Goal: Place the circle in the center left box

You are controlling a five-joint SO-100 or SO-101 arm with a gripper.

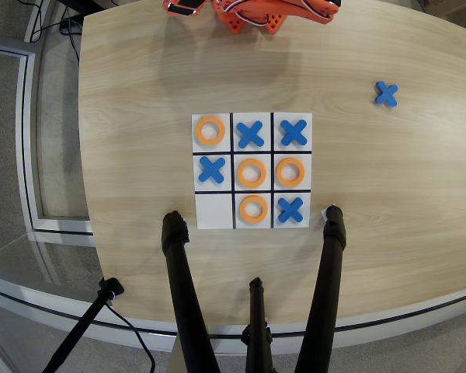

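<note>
1. Board (252,171) sits mid-table (140,93); arm base (252,14) at 12 o'clock edge, only partly in frame.
2. Jaws out of frame, state cannot tell.
3. Circle (290,172) lies flat in the middle-row cell at 3 o'clock, well apart from the arm.
4. Other rings: top cell at 10 o'clock (210,130), centre (251,172), bottom middle (253,209).
5. Middle-row cell at 9 o'clock holds a blue X (211,169).
6. Spare X (386,94) on table at 2 o'clock.
</note>
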